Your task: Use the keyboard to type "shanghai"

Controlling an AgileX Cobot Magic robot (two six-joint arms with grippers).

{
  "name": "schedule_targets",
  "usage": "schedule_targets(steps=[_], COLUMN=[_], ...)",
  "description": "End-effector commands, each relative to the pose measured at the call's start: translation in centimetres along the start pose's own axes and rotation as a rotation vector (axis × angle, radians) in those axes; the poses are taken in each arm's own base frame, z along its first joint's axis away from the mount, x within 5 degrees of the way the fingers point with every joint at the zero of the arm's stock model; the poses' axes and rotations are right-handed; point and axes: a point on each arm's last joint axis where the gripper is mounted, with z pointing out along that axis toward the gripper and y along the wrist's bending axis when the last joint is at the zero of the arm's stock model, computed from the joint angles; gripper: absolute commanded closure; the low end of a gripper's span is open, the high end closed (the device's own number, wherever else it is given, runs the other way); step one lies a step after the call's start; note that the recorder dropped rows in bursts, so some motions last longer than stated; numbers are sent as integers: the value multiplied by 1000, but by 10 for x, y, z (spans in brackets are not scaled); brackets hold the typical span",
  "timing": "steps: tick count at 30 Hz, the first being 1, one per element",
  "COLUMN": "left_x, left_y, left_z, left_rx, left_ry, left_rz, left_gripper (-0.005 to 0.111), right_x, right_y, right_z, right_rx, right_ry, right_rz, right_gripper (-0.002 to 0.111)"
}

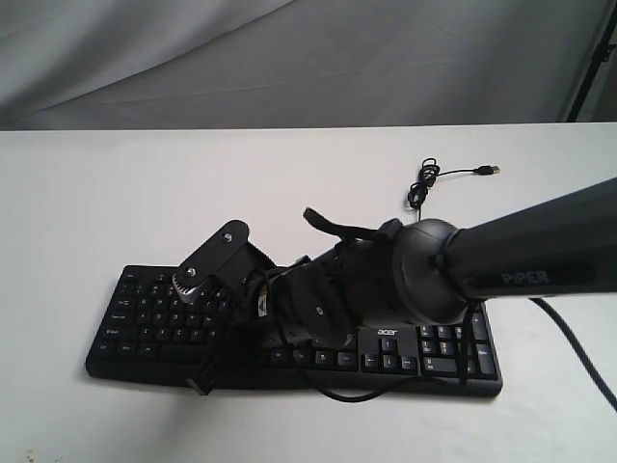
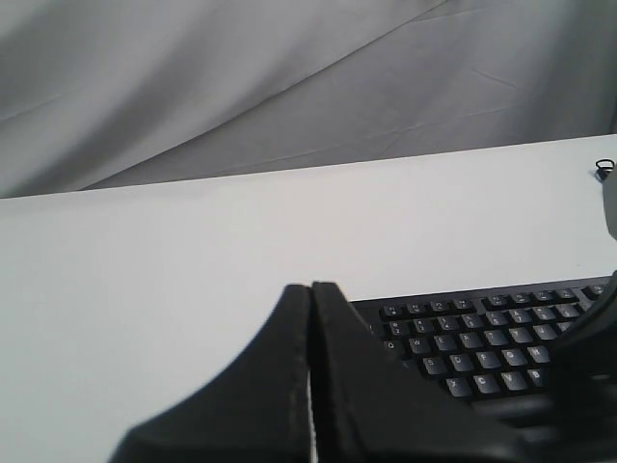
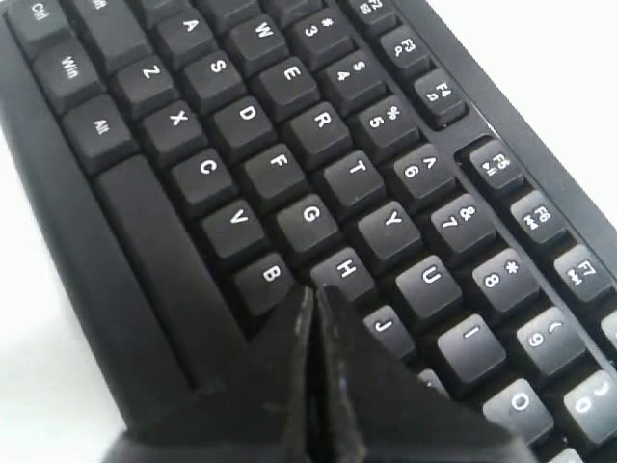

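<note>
Closest to the lens in the right wrist view, the right gripper (image 3: 310, 289) has its two fingers pressed together, holding nothing, so they make a single blunt point. That point hangs over the keyboard (image 3: 289, 164) at the H key (image 3: 345, 270), with the B key (image 3: 273, 277) to one side and the J key (image 3: 388, 326) to the other. I cannot tell whether it touches a keycap.

Seen from the exterior view, the keyboard (image 1: 443, 347) lies across the lower middle of the frame. Its long axis runs left to right, with the number pad at the right end. The right arm (image 1: 540, 256) reaches in from the right edge and covers the middle keys. The cable (image 1: 424, 178) lies coiled on the white table (image 1: 96, 193) at upper right.

H is followed by A both times in the word, so the coming move probably runs along the long axis toward the A key (image 3: 188, 29), well off toward the keyboard's left end.

The left gripper (image 2: 310, 286) is also closed and empty. It hovers off that left end, with the keyboard (image 2: 482, 338) beside it, but the right one looks the nearer one to A.
</note>
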Motion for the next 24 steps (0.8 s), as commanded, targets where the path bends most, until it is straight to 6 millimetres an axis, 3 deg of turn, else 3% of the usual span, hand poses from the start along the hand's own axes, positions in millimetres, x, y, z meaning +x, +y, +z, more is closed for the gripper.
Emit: schedule_targets(steps=[1,8,17,24], left_x=[1,1,1,1], left_y=[0,0,0,0], left_z=[0,0,0,0], left_rx=[4,4,4,4], left_ry=[-4,-4,-4,-4], left_rz=[-1,-1,-1,-1], left_gripper=[107,107,107,107], right_x=[3,6,-18,-33], right_y=[1,1,0,6], right_z=[4,6,-9,9], right_rx=[0,-5,-1,-19], right_ry=[7,27,-49,-42], right_rz=[-6,-2,-7,-31], right_gripper=[108,108,108,108])
